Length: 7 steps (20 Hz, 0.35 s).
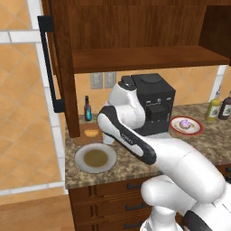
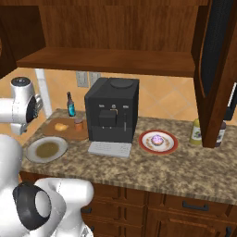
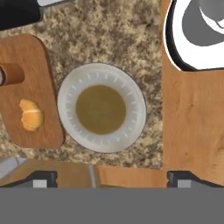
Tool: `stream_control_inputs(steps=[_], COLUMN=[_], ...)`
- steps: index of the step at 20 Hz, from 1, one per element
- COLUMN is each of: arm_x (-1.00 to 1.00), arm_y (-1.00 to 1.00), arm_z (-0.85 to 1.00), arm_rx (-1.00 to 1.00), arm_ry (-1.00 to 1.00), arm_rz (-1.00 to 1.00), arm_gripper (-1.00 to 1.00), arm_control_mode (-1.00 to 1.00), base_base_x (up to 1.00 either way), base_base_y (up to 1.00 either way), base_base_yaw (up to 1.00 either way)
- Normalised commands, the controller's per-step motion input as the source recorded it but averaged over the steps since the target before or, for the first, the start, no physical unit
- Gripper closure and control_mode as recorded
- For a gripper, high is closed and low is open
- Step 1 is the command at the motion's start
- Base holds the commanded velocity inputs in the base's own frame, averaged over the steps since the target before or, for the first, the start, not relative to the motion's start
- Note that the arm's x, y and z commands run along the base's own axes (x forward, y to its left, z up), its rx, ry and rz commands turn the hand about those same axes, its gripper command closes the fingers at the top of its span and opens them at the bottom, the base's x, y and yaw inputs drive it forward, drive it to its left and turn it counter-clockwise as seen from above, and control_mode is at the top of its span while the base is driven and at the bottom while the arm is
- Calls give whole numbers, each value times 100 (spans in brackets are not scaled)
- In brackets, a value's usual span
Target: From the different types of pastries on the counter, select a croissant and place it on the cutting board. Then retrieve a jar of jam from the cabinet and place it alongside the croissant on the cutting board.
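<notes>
the gripper (image 3: pixel 112 178) hangs wide open and empty above the plate (image 3: pixel 101 107) on the counter (image 3: pixel 109 30); the croissant (image 3: pixel 31 114) and the jar of jam (image 3: pixel 11 74) both sit on the cutting board (image 3: pixel 28 57), just beside that plate, near the coffee machine (image 2: pixel 112 110)

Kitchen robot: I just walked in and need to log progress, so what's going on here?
The white arm is handling nothing right now; its gripper hangs open over the round plate on the counter. The croissant already lies on the cutting board, and the jar of jam stands on the same board beside it. The pink frosted pastry sits untouched on its red-rimmed plate, right of the coffee machine. The cabinet above stands open.
</notes>
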Motion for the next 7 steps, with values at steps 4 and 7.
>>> stream_control_inputs(steps=[4, 7], arm_x=[-100, -100], arm_y=[-37, -11], arm_z=[30, 0], arm_rx=[8, 0], arm_ry=[1, 9], arm_rz=[-8, -8], arm_gripper=[-100, -100], arm_control_mode=[-100, -100], base_base_x=[0, 0], base_base_y=[0, 0], base_base_yaw=[0, 0])
